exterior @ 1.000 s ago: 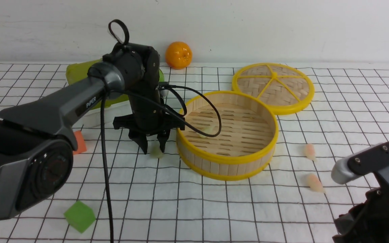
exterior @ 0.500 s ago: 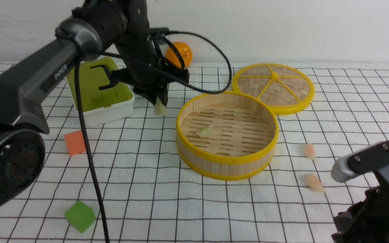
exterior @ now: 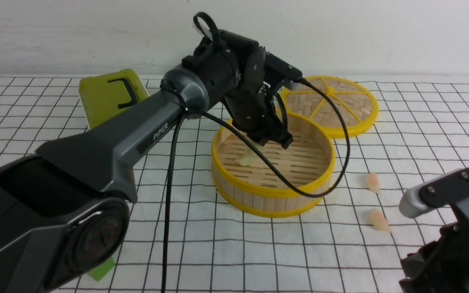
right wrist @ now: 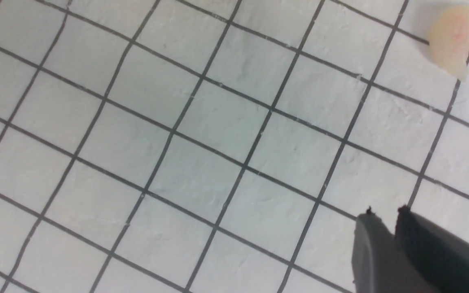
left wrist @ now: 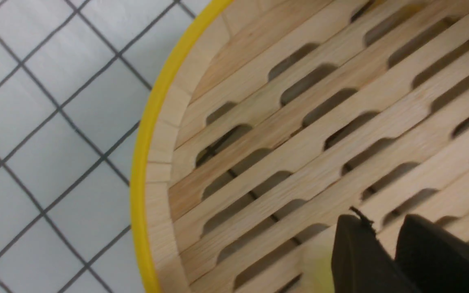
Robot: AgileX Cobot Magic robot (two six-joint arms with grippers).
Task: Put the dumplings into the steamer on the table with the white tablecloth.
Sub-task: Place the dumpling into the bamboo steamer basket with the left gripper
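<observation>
The steamer (exterior: 273, 193) stands mid-table on the white grid tablecloth (exterior: 421, 134). One pale green dumpling (exterior: 244, 158) lies on its slatted floor. My left gripper (exterior: 269, 140) hangs over the steamer, just right of that dumpling. In the left wrist view its jaws (left wrist: 385, 221) stand close together, with a pale green blur (left wrist: 320, 276) beside one finger; the dumpling it carried is otherwise hidden. Two pink-orange dumplings (exterior: 373, 182) (exterior: 380, 220) lie on the cloth right of the steamer. My right gripper (right wrist: 385, 213) is slightly open and empty near one of them (right wrist: 451, 38).
The flat woven lid (exterior: 329, 105) lies behind the steamer to the right. A green-lidded box (exterior: 110, 95) sits at the back left. A green foam cube (exterior: 102, 268) peeks out from under my left arm at the front left.
My left arm has swung right from beside the green box, carrying the green dumpling, and risen over the steamer. The right arm has not moved.
</observation>
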